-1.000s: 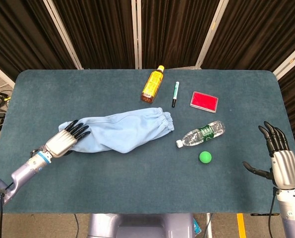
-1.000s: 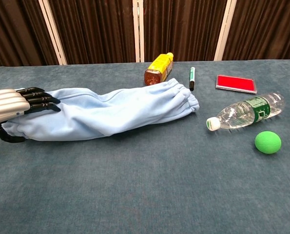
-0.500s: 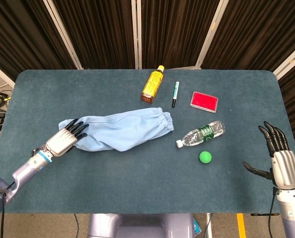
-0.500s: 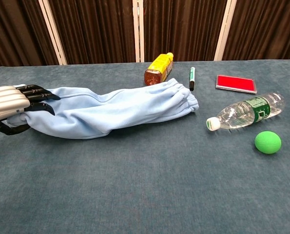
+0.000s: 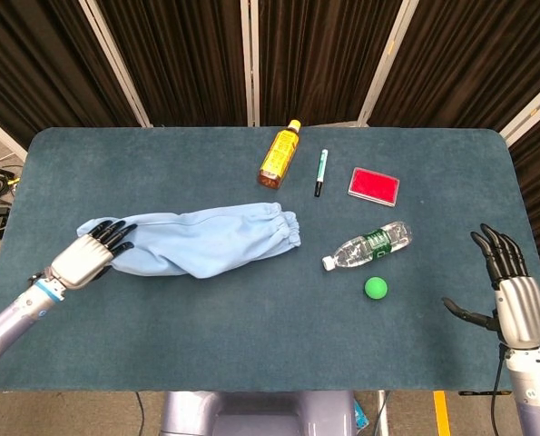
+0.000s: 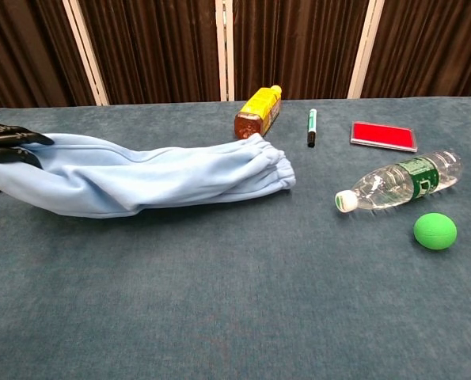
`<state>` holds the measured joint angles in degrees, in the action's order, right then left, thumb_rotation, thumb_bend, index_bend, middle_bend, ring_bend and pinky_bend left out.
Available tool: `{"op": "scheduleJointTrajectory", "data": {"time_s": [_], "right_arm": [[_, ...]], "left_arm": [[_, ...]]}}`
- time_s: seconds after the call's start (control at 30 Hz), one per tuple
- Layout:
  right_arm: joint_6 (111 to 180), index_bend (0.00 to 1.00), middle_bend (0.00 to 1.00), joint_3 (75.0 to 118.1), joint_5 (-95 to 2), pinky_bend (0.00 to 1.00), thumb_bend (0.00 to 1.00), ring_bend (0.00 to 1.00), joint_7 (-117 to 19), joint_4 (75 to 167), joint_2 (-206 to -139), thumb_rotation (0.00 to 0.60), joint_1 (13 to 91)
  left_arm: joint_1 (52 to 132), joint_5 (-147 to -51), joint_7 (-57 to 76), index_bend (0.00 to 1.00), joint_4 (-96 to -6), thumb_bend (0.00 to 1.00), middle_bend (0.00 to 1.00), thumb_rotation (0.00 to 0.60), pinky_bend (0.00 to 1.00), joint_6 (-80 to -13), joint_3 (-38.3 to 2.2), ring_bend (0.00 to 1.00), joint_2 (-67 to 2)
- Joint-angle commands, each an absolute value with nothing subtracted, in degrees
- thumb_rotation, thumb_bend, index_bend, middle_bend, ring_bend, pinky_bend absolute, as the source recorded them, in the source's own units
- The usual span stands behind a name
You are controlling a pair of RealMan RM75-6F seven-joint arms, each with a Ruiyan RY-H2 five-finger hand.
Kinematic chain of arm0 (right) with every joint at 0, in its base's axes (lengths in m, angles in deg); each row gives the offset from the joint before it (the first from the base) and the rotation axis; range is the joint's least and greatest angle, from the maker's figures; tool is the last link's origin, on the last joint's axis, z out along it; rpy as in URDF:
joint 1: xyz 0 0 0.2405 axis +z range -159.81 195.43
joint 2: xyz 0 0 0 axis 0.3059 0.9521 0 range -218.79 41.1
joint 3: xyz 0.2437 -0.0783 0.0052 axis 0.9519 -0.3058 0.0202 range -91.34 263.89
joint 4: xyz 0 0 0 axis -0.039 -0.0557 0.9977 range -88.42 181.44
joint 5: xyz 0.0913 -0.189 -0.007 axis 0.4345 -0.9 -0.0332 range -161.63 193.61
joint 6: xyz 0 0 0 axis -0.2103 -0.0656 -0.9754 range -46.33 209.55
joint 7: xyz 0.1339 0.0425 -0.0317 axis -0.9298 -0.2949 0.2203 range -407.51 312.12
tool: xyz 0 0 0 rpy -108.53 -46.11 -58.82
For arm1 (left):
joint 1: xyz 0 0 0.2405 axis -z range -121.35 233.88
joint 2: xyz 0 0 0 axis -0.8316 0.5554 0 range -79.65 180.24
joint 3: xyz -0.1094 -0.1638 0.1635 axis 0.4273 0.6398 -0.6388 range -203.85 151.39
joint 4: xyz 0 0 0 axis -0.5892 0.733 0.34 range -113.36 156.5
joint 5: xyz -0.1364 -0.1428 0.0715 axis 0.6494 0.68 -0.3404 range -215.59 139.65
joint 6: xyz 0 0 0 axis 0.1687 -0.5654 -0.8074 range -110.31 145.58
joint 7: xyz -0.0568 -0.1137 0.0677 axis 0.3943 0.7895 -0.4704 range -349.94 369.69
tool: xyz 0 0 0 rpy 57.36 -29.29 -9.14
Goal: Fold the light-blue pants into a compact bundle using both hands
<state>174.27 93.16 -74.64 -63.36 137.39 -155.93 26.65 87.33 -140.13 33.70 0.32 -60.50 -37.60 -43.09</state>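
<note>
The light-blue pants (image 5: pixel 201 240) lie as one long roll across the table's left half, elastic waistband (image 5: pixel 286 226) toward the middle; they also show in the chest view (image 6: pixel 140 174). My left hand (image 5: pixel 88 254) grips the far left end of the pants, dark fingers over the cloth; only its fingertips (image 6: pixel 5 142) show at the chest view's left edge. My right hand (image 5: pixel 510 291) hovers open at the table's right edge, fingers spread, holding nothing and far from the pants.
An orange bottle (image 5: pixel 279 154), a green-capped marker (image 5: pixel 320 172) and a red case (image 5: pixel 374 185) lie behind the pants. A clear water bottle (image 5: pixel 371 244) and a green ball (image 5: pixel 376 288) sit to the right of the waistband.
My left hand has pulled the pants leftward; the whole roll slid left and the waistband moved away from the water bottle. The right hand has stayed put.
</note>
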Motion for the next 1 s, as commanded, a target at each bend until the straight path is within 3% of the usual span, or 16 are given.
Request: {"op": "scheduleJointTrajectory", "data": {"time_s": [0.03, 0.3, 0.53, 0.87, 1.0], "right_arm": [[174.3, 0.08, 0.03, 93.1, -74.9, 0.0, 0.0, 0.0, -63.2, 137.6, -155.9, 0.6, 26.6], [174.3, 0.08, 0.03, 93.0, -75.8, 0.0, 0.0, 0.0, -63.0, 138.4, -155.8, 0.6, 26.6], [174.6, 0.08, 0.03, 93.2, -75.9, 0.0, 0.0, 0.0, -63.5, 138.6, -155.6, 0.6, 26.5], [174.7, 0.08, 0.03, 93.4, -75.9, 0.0, 0.0, 0.0, -63.9, 138.9, -155.3, 0.6, 26.3], [174.6, 0.08, 0.03, 93.5, -75.7, 0.0, 0.0, 0.0, -64.1, 138.7, -155.4, 0.6, 26.3]], "left_arm": [[85.4, -139.5, 34.7, 0.47, 0.5, 0.91, 0.04, 0.6, 0.16, -62.0, -37.6, 0.07, -41.1], [77.6, -137.4, 36.9, 0.48, 4.8, 0.91, 0.04, 0.6, 0.16, -61.1, -38.5, 0.07, -36.4], [75.5, -136.9, 38.1, 0.49, 7.3, 0.91, 0.04, 0.6, 0.16, -62.6, -38.1, 0.07, -35.4], [82.5, -139.7, 33.0, 0.5, 3.9, 0.91, 0.05, 0.6, 0.16, -70.7, -37.5, 0.08, -35.6], [87.9, -141.7, 27.3, 0.5, -0.3, 0.91, 0.06, 0.6, 0.16, -70.3, -37.6, 0.08, -34.9]]}}
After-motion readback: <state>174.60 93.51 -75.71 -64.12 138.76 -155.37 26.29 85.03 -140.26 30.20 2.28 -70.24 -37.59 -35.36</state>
